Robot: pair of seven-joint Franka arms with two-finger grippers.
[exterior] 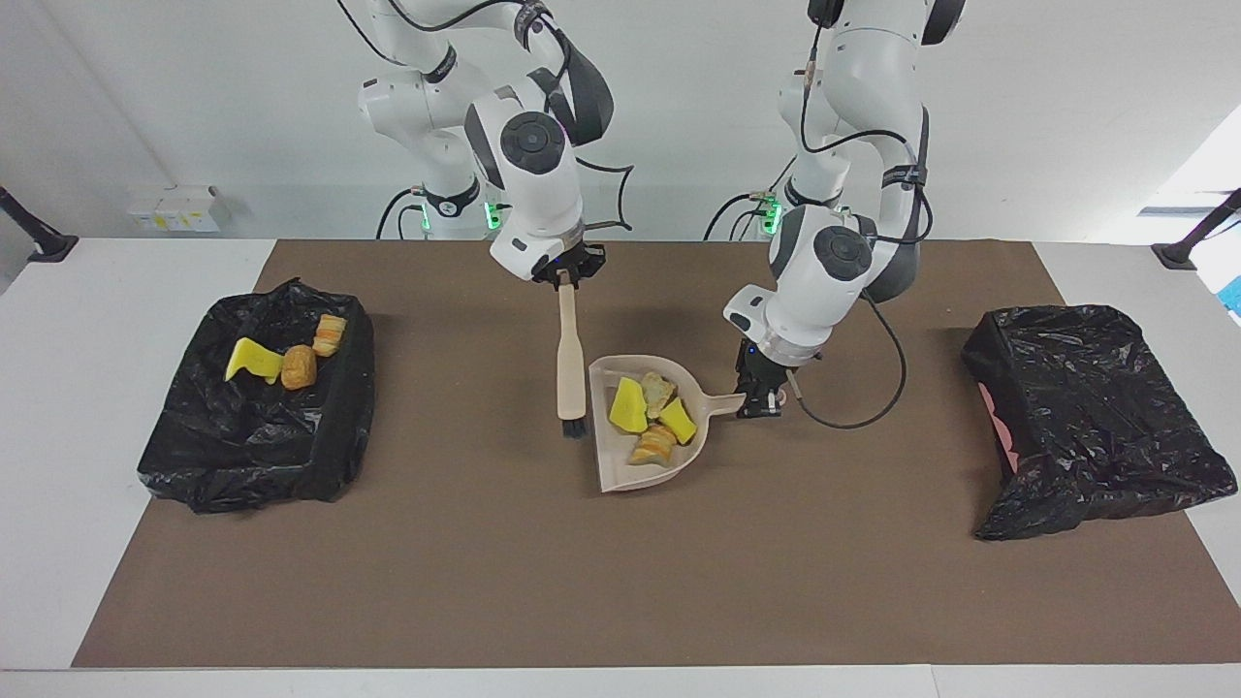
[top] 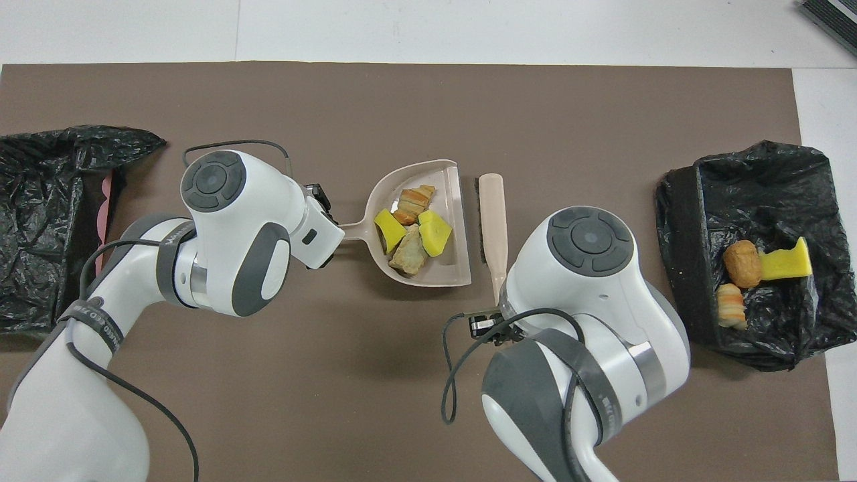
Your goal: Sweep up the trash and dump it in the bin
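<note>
The beige dustpan [exterior: 613, 473] [top: 462, 221] sits mid-table and holds several pieces of trash: yellow sponge chunks [exterior: 627, 405] [top: 435, 233] and tan bread-like pieces [exterior: 652, 444] [top: 415, 198]. My left gripper [exterior: 757, 398] [top: 332, 235] is shut on the dustpan's handle [exterior: 723, 399]. The beige brush [exterior: 570, 364] [top: 492, 214] hangs bristles down beside the pan's open lip, toward the right arm's end, with my right gripper [exterior: 565, 277] [top: 499, 309] shut on its handle. The black-lined bin [exterior: 320, 456] [top: 679, 221] at the right arm's end holds three more scraps [exterior: 291, 364] [top: 743, 264].
A second black bag-covered box [exterior: 1096, 417] [top: 47, 201] lies at the left arm's end of the table. A brown mat [exterior: 620, 582] covers the work area, with white table around it.
</note>
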